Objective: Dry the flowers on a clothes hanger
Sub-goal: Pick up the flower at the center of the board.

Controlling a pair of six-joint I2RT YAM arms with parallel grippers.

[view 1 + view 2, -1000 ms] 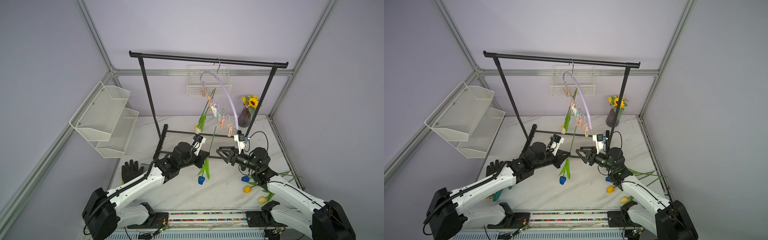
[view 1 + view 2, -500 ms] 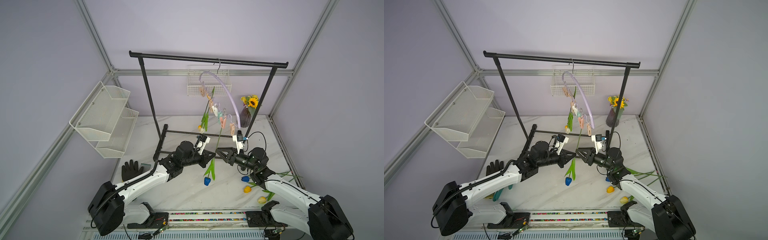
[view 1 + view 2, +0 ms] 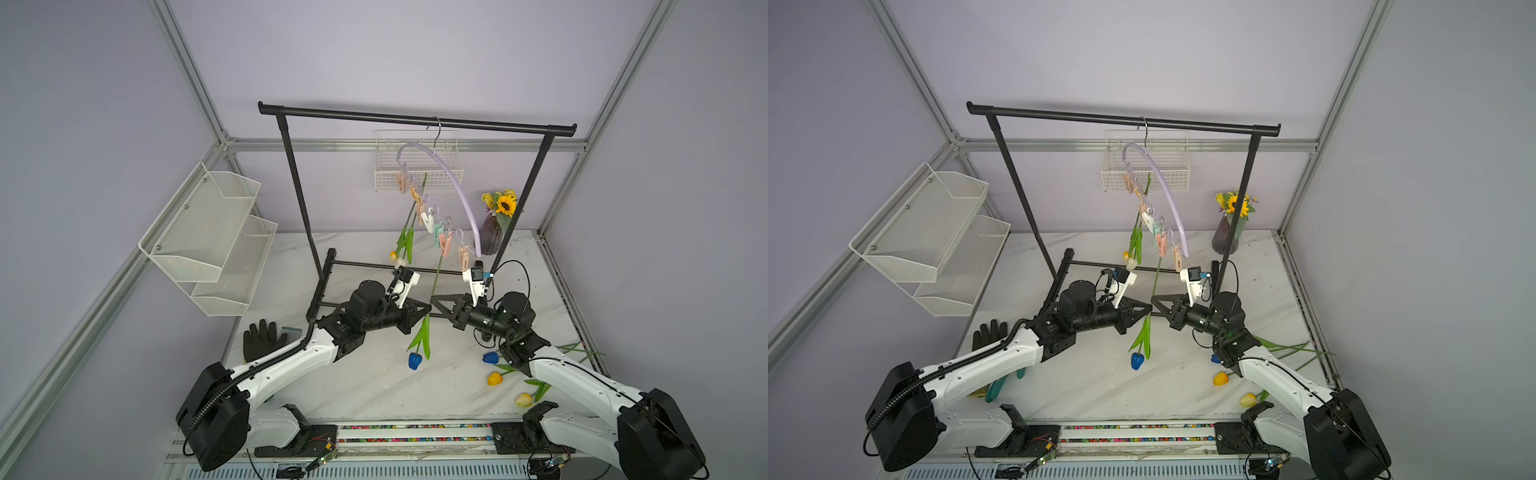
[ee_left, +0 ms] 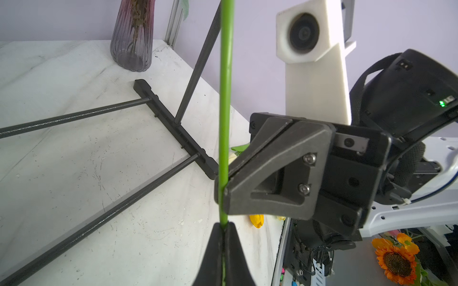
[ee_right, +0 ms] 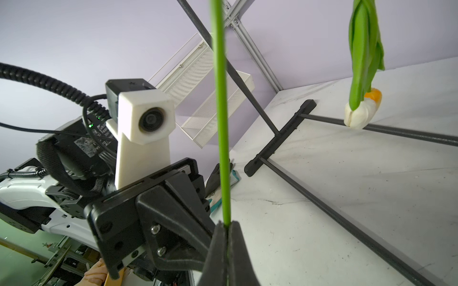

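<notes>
Both claws are clenched on the long green stem of the blue-headed artificial tulip (image 3: 424,334), with the left claw (image 3: 428,308) just below the right claw (image 3: 433,298) and their tips meeting. The head hangs under them, clear of the white marble worktop (image 3: 374,386), which is bare in front. Above the claws, the stem's top nears the pale lilac arched hanger (image 3: 451,178). The black rack's base bar (image 3: 365,264) runs behind. A second ago the right claw stood released, apart from the stem.

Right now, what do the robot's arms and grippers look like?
The left arm and right arm are white with black joints. A ribbed black cable follows the left one. The left gripper and right gripper are black wedges under white camera housings.
</notes>
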